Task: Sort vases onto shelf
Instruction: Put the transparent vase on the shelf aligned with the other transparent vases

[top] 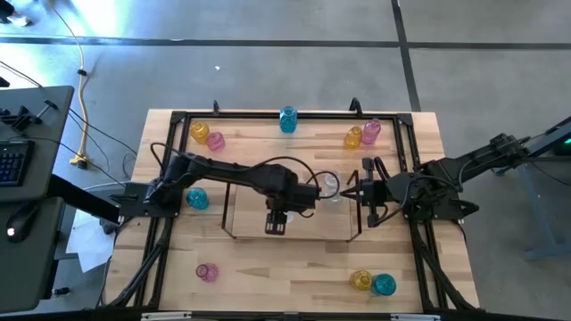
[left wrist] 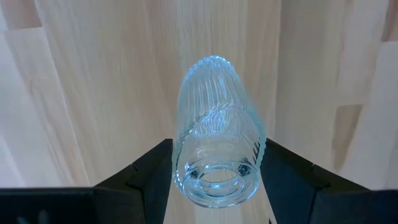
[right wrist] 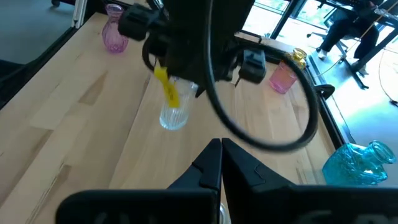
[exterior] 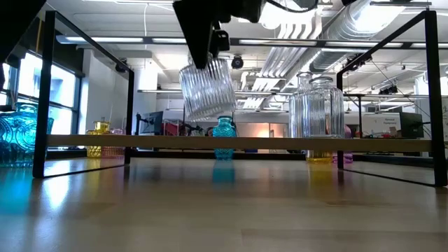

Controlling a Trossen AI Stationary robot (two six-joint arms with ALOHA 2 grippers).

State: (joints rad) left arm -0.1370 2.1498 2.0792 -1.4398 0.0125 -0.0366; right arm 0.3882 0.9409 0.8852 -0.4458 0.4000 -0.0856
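My left gripper hangs over the low shelf, fingers pointing down, shut on a clear ribbed vase. In the low view that vase is tilted and hangs a little above the shelf board. A second clear vase stands upright on the board, toward its right end. My right gripper waits shut just right of that vase, touching nothing. In the right wrist view its shut fingers point toward the left arm and the held vase. My left gripper pinches the clear vase between its two fingers, on the sides of the upper part just below the open mouth. The fingers come from above, pointing down. The vase hangs below them, base down and somewhat tilted, clear of the shelf board.
Coloured vases stand on the table around the shelf: yellow and pink far left, teal far middle, yellow and pink far right, teal left, pink near left, yellow and teal near right. A black frame borders the table.
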